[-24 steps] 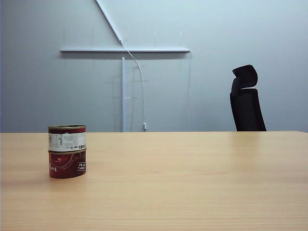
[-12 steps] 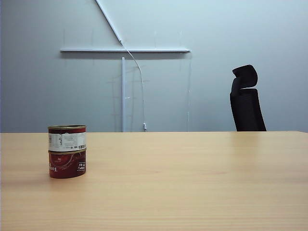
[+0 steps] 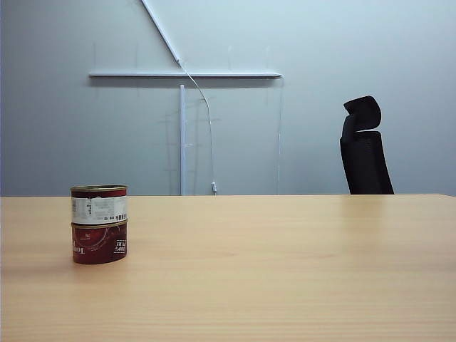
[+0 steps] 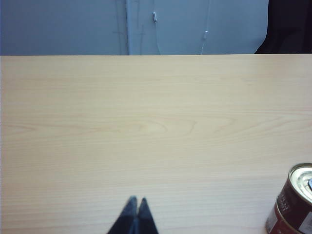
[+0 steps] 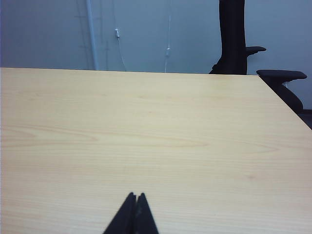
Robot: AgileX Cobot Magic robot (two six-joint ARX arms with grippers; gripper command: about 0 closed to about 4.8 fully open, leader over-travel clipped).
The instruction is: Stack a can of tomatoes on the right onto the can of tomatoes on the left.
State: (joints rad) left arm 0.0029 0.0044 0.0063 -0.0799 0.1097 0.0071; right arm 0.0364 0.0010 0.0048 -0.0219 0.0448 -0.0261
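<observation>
Exterior view: we see upper tomato can (image 3: 99, 204) stacked upright on lower tomato can (image 3: 99, 244), stack on wooden table (image 3: 285, 263), well left of black office chair (image 3: 365, 146); neither gripper in sight.

Left wrist view: left gripper (image 4: 136, 202), fingertips together, empty, near can stack, low above table.

Right wrist view: right gripper (image 5: 136, 197), fingertips together, empty, cans unseen, chair beyond table's far edge.

Upper red tomato can (image 3: 99, 204) stacked on lower red tomato can (image 3: 99, 242), at left of the wooden worktop (image 3: 285, 263); black office chair (image 3: 365, 146) behind, right. Left gripper (image 4: 136, 205) and right gripper (image 5: 136, 200), both closed, low over the worktop's near edge.
</observation>
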